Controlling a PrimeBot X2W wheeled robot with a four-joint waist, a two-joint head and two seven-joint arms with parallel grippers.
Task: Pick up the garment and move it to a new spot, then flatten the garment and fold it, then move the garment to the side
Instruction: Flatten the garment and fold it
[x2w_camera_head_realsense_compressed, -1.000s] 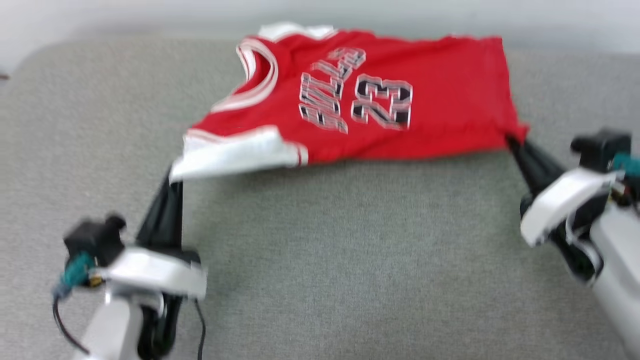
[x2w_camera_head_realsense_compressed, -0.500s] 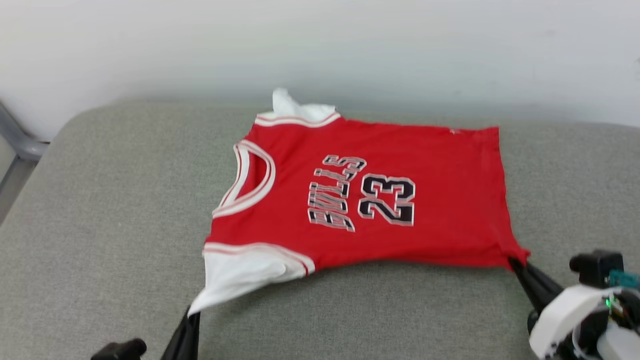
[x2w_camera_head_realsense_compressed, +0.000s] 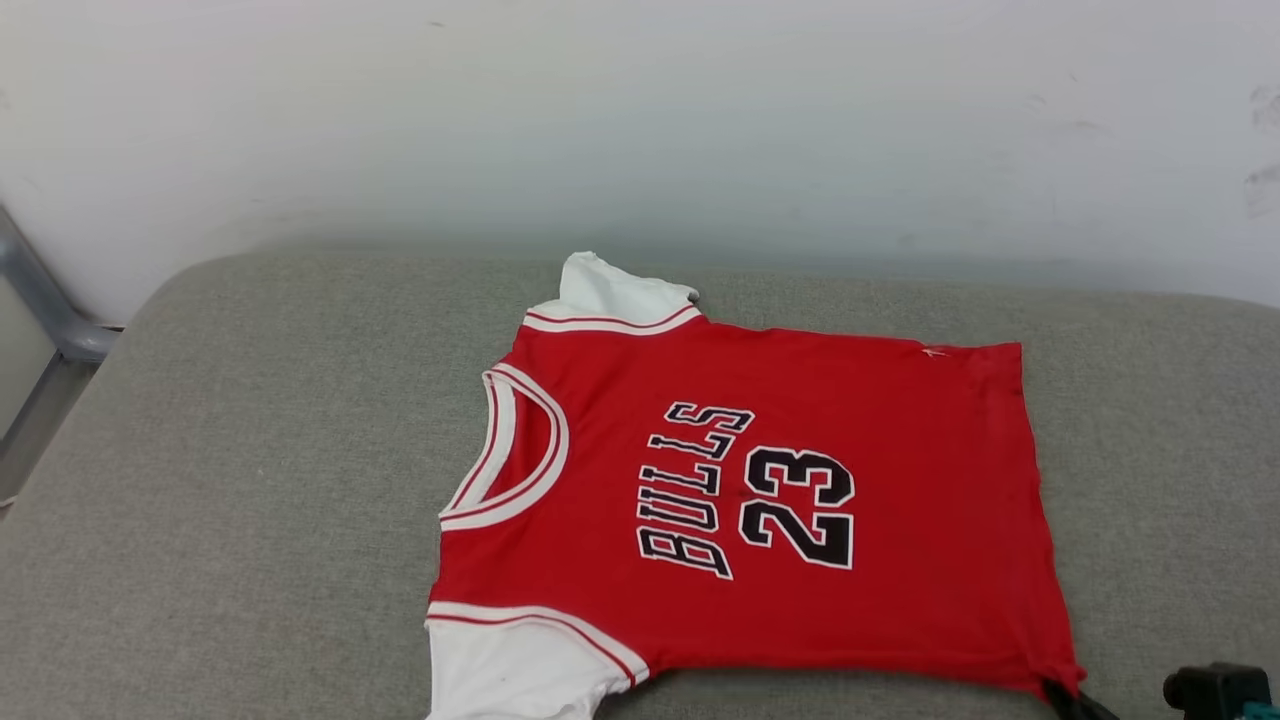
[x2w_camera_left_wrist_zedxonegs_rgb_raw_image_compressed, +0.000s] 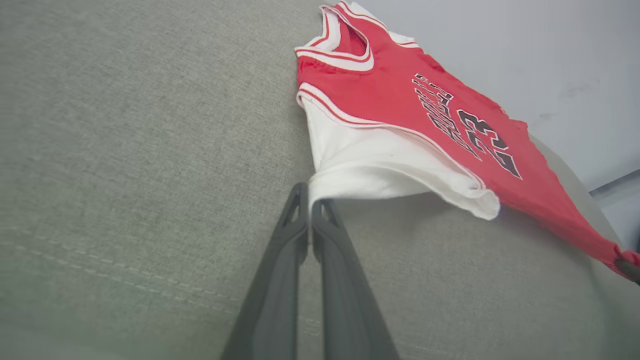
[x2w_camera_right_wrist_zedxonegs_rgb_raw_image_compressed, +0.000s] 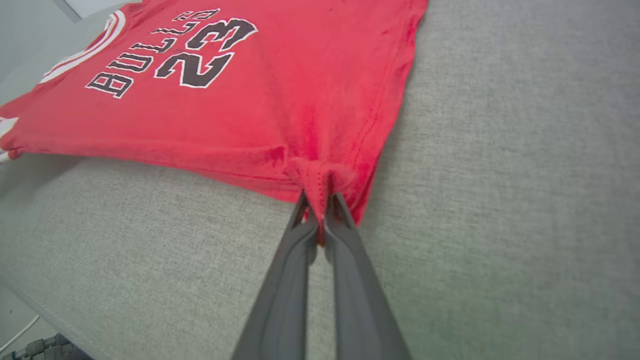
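Note:
The garment (x2w_camera_head_realsense_compressed: 760, 500) is a red jersey with white sleeves, striped trim and black "BULLS 23". It lies spread face up on the grey cushion, collar to the left. My left gripper (x2w_camera_left_wrist_zedxonegs_rgb_raw_image_compressed: 310, 199) is shut on the edge of the near white sleeve (x2w_camera_left_wrist_zedxonegs_rgb_raw_image_compressed: 380, 170), which is lifted slightly off the cushion. My right gripper (x2w_camera_right_wrist_zedxonegs_rgb_raw_image_compressed: 320, 205) is shut on the near hem corner, where the red cloth (x2w_camera_right_wrist_zedxonegs_rgb_raw_image_compressed: 250, 90) bunches between the fingertips. In the head view only that gripper's dark tip (x2w_camera_head_realsense_compressed: 1078, 702) shows, at the garment's lower right corner.
The grey cushion (x2w_camera_head_realsense_compressed: 250, 450) runs wide to the left, right and front of the garment and ends against a white wall (x2w_camera_head_realsense_compressed: 640, 120). A grey metal frame (x2w_camera_head_realsense_compressed: 45, 310) stands at the far left. The cushion's front edge (x2w_camera_right_wrist_zedxonegs_rgb_raw_image_compressed: 35, 300) drops off, with a white cable (x2w_camera_right_wrist_zedxonegs_rgb_raw_image_compressed: 15, 337) below.
The head camera has tilted up, so the garment and grippers sit lower in view and the wall shows. Both grippers stay shut on the garment, which now looks flatter.

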